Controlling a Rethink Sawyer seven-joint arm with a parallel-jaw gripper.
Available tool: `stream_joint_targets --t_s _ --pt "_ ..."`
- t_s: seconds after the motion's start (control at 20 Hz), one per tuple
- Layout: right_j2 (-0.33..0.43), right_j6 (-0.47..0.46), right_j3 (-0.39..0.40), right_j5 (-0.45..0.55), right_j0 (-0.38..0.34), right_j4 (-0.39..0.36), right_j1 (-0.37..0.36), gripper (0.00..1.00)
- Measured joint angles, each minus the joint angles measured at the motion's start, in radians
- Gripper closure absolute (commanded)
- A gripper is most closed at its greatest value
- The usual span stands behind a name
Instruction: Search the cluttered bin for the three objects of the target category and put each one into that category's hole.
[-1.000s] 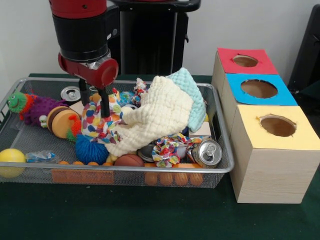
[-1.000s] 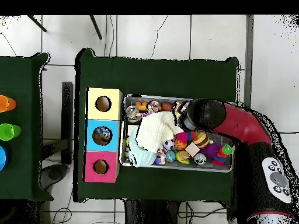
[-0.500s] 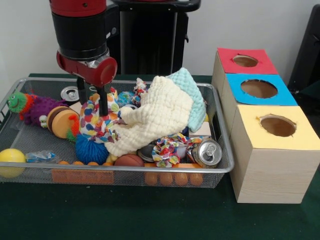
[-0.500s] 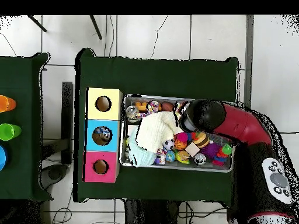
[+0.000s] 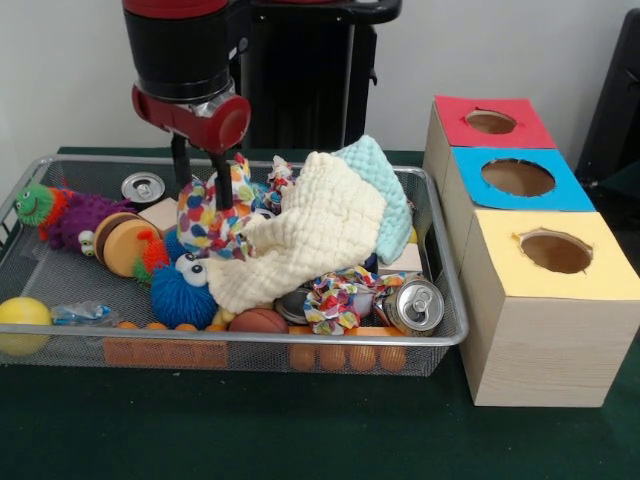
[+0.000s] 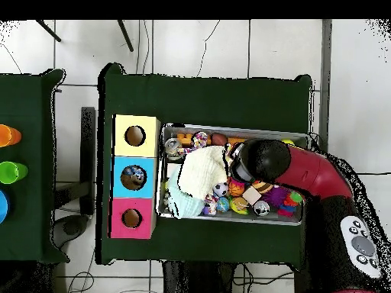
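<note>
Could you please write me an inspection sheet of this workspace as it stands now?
Surface: dark green cloth-covered table, bearing the bin and boxes.
Job's things: silver wire-mesh bin; three wooden boxes with round holes, topped red, blue and yellow.
Clutter: cream waffle-knit cloth draped over a light blue cloth; two drink cans; blue spiky ball with eyes; yellow ball; purple caterpillar toy; small brown basketball.
Gripper: gripper open around a multicoloured spotted soft toy, which rests in the bin.
Cables: thin cables on the floor tiles.
Surroundings: second green table with coloured cups.
</note>
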Motion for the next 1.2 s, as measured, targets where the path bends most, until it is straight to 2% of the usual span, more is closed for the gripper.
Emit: stream_joint_targets --t_s 0.2,0.7,0.75,1.2 --pt "0.000 0.000 0.069 -0.020 0.000 0.000 -0.034 0.00" --pt "0.002 0.000 0.173 -0.093 0.000 0.001 -0.063 0.00" --pt "0.002 0.000 0.182 -0.101 0.000 0.001 -0.063 1.00" --pt "0.002 0.000 0.220 -0.140 0.019 0.000 -0.073 1.00"
